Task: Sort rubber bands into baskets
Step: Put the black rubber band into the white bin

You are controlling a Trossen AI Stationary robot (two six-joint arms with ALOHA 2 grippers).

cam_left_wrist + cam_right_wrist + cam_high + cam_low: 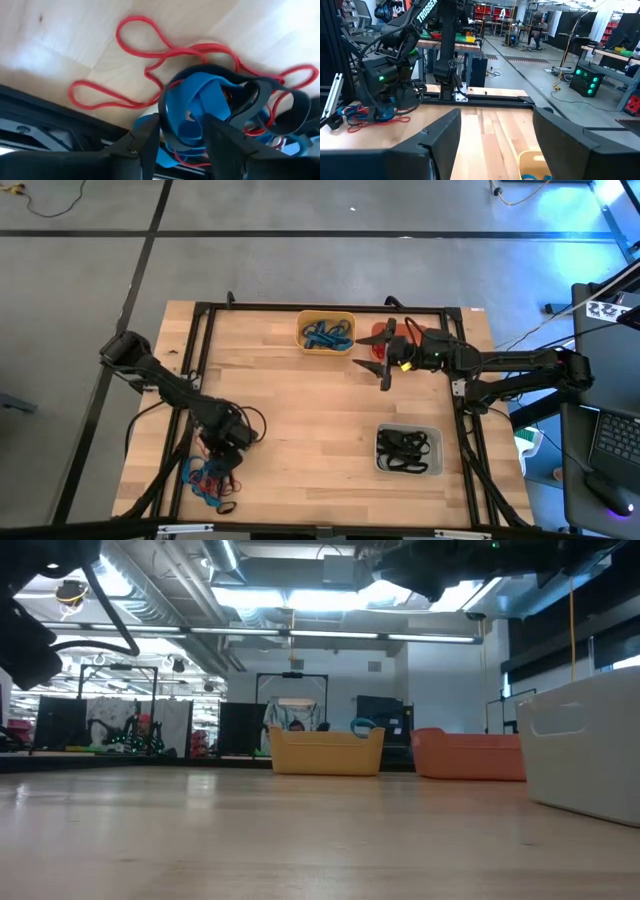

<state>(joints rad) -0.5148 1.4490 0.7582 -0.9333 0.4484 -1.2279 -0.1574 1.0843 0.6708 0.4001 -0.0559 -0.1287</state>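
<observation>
A tangled pile of rubber bands (207, 480) in red, blue and black lies on the wooden table near its front left corner. My left gripper (182, 145) is down over the pile, pointing steeply down and open. A blue band (200, 95) lies between its fingers, with a black band (300, 105) and red loops (142, 18) around it. My right gripper (385, 370) hovers open and level beside the orange basket (385, 335), with nothing between its fingers. The yellow basket (327, 330) holds blue bands and the pale grey basket (408, 450) holds black ones. My left gripper comes at the pile from above, slanting. Its fingers (150, 145) stand on either side of a fold of the blue band (187, 127). I cannot tell whether they touch it. The bands lie slack on the table.
A black metal frame (200, 340) runs along the table's left, far and right sides, close to the pile. Bare wood (300, 420) spreads across the middle of the table between the pile and the baskets. Workbenches and a seated person show in the room beyond.
</observation>
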